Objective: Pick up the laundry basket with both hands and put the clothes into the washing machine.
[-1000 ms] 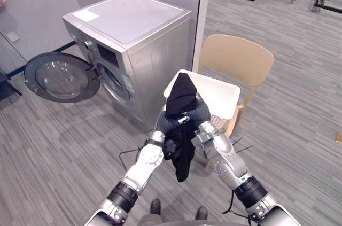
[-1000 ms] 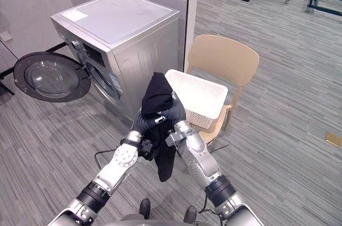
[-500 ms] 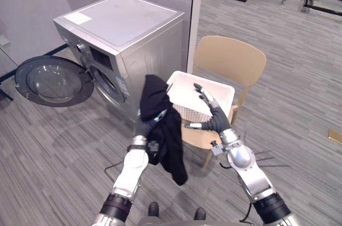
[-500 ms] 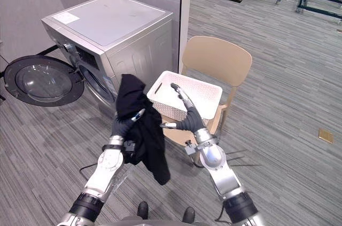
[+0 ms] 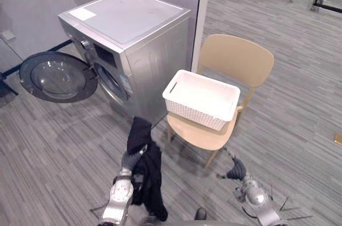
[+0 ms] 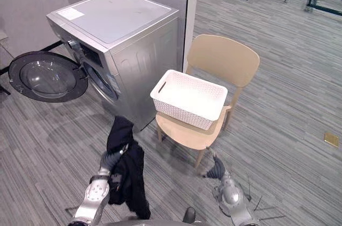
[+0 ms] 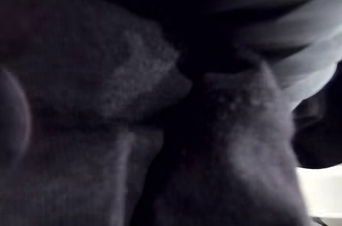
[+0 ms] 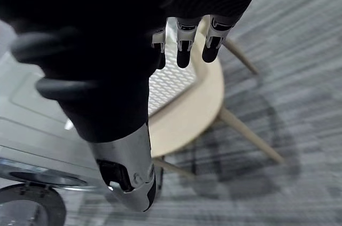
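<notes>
Laundry basket (image 5: 202, 109), white with woven walls, sits on the seat of the tan chair (image 5: 238, 57), which stands just beside the right side of the washing machine (image 5: 133, 17). From my feed, neither hand touches the basket. The black garment (image 5: 145, 175) is in my left hand (image 5: 130, 158), low over the grey floor (image 5: 53, 146) in front of the machine's near corner and to the left of the chair. The cloth is bunched up over the top of the hand and the rest hangs down past the wrist. The hand is closed around it, and in the left wrist view the dark fabric (image 7: 160, 130) lies right up against the camera. The garment is well apart from the machine's round opening (image 5: 109, 82). The round door (image 5: 56, 76) hangs swung wide open to the left of that opening. My right hand (image 5: 235, 171) is near the front of the chair, above the level of the seat. In the right wrist view its fingers (image 8: 183, 49) hang loose and only slightly bent, with the thumb (image 8: 125, 167) apart from them, and they hold nothing. Past them I see the chair seat and a corner of the basket.
</notes>
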